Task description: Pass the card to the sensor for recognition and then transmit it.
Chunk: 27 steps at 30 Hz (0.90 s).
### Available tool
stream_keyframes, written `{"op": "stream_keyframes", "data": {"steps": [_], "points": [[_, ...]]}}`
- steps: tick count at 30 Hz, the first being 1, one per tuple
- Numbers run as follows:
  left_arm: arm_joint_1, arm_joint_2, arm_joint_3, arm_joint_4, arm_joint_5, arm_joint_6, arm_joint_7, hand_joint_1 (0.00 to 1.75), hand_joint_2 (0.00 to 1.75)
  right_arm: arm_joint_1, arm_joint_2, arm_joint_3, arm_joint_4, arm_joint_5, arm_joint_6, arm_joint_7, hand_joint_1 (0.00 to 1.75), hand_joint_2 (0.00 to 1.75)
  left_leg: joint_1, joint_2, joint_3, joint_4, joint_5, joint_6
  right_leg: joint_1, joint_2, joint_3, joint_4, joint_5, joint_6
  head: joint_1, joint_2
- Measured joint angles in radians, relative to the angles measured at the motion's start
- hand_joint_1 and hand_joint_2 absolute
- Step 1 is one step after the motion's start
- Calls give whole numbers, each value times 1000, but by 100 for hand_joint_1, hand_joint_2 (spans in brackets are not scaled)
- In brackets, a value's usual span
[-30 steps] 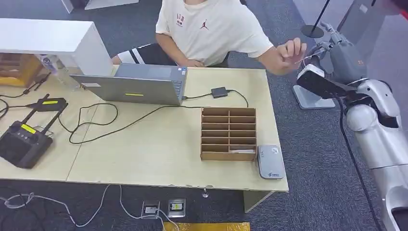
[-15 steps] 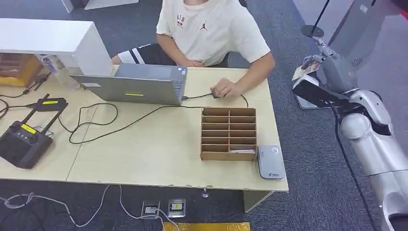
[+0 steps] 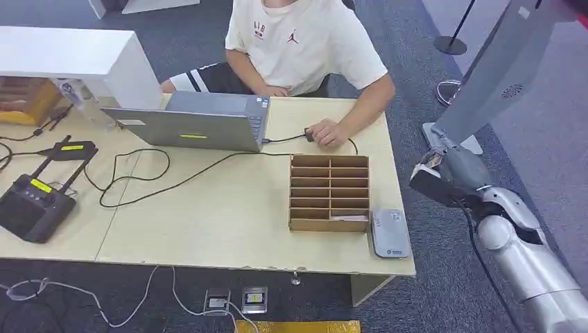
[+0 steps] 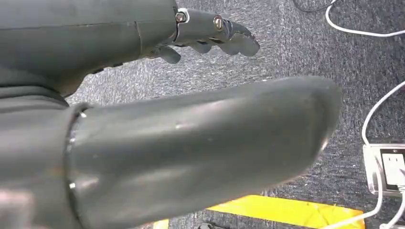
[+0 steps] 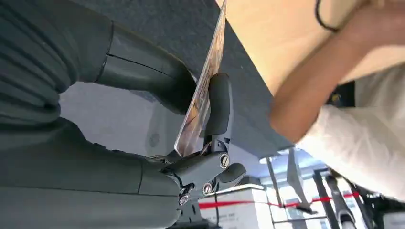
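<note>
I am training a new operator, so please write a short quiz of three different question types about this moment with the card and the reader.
1. True or false: the right hand pinches the card.
2. Multiple choice: where does the grey card reader lie? A) on the laptop; B) on the table's corner beside the wooden slotted organizer; C) on the floor.
3. Fill in: the person's hand rests on the table near the black ____ on the cable.

Key: 1 true; 2 B; 3 adapter.
</note>
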Motion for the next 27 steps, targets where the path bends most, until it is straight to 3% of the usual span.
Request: {"op": "stream_keyframes", "data": {"steps": [14,20,27], "points": [[0,-4,-7,0,4,2,0,0,0,114,-3,31,-77,-15,25,51,175,175,0,1,0,0,0,0,0,0,0,0,0,0,0,0],[1,-4,-15,0,11,2,11,0,0,201,3,48,-142,-31,-19,178,175,175,0,0,0,0,0,0,0,0,0,0,0,0,0,0],[1,-5,-19,0,10,2,11,0,0,254,0,71,-211,-66,-20,208,175,175,0,1,0,0,-1,-1,0,0,-1,0,-1,0,0,0]]}}
